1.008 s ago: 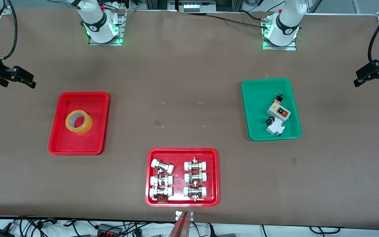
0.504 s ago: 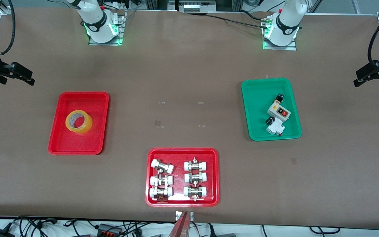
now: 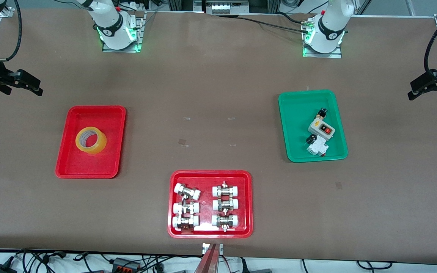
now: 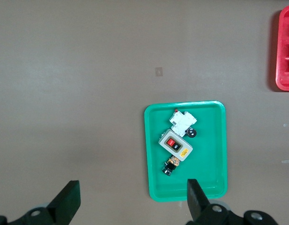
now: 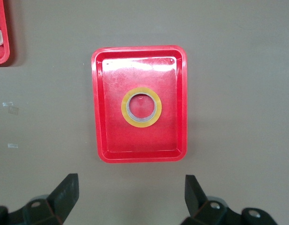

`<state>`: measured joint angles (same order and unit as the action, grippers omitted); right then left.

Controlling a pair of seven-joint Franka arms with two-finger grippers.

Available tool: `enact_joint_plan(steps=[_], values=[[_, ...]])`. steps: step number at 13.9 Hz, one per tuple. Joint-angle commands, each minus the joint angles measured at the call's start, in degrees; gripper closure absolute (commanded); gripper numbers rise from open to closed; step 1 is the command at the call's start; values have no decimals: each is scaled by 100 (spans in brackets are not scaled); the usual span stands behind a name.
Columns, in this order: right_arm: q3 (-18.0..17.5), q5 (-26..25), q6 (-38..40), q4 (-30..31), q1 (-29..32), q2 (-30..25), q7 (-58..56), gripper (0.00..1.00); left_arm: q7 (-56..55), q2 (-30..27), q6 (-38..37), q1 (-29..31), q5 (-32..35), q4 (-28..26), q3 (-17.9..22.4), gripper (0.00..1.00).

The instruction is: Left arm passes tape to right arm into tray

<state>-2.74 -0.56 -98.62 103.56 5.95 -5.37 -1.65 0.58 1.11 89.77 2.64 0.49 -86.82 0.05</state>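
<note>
Pincer point(image 5: 130, 197) of the right arm hangs wide and empty over bare tabletop point(image 3: 211, 83) at upper left, left pincer point(image 4: 130, 201) likewise wide at upper right; with tape point(image 3: 90, 140) resting in tray point(image 3: 89, 172), both should, I judge, simply stay clear.

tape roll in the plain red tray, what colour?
Yellow tape, pale inner core; clearest in the right wrist view.

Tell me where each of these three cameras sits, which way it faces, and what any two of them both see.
Front view: high across the table, facing both bases; right gripper and left gripper wait, open, at the table's ends.
Left wrist view: looks down on the green tray; the left gripper's fingertips show.
Right wrist view: looks down on the tape in the red tray; the right gripper's fingertips show.
Shared: front and right wrist views both show the tape in that tray; front and left wrist views share the green tray.
</note>
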Motion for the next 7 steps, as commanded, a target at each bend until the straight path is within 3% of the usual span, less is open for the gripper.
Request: enact_joint_plan(steps=[1,7], values=[[-51,48,-35,156,56,-166,-160,0,117,65,-109,26,-93,157,-5,0],[-51,100,-43,147,56,-166,-151,0,117,65,-100,26,-93,157,-5,0]])
